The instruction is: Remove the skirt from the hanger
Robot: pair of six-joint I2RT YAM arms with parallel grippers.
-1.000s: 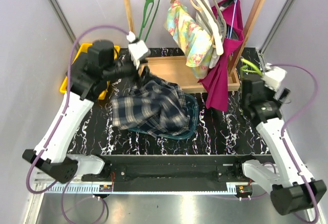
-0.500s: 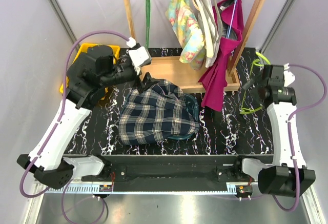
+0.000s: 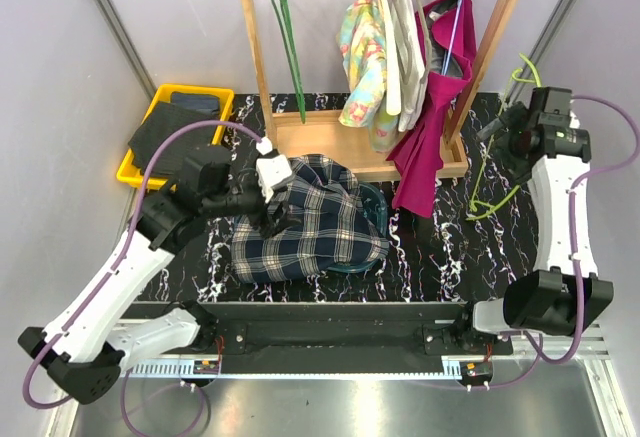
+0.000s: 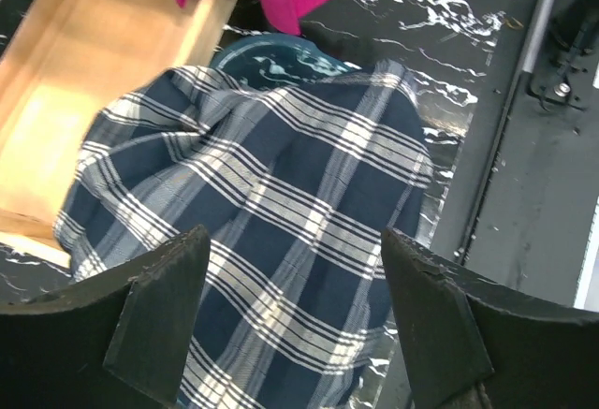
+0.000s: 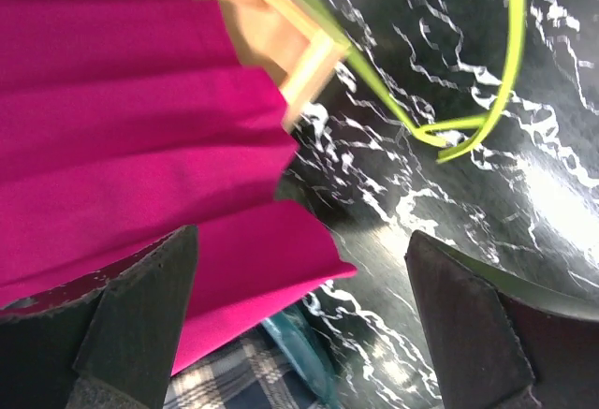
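Black marbled surface [image 3: 440,247], centre frame: navy plaid skirt [image 3: 310,222] heaped over teal basket [image 3: 379,213]. We log left hand [image 4: 295,250] spread wide above it; right hand [image 5: 301,241] likewise spread, empty; lime-green hanger [image 5: 511,44] upper right.

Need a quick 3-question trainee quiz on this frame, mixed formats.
1. True or false: the plaid skirt hangs from a hanger.
2. The left gripper is: A) open above the skirt, B) shut on the skirt, C) out of view.
3. Fill in: the garment hanging nearest the right gripper is ___ in colour.
Key: 1 false, it lies over the teal basket; 2 A; 3 magenta.
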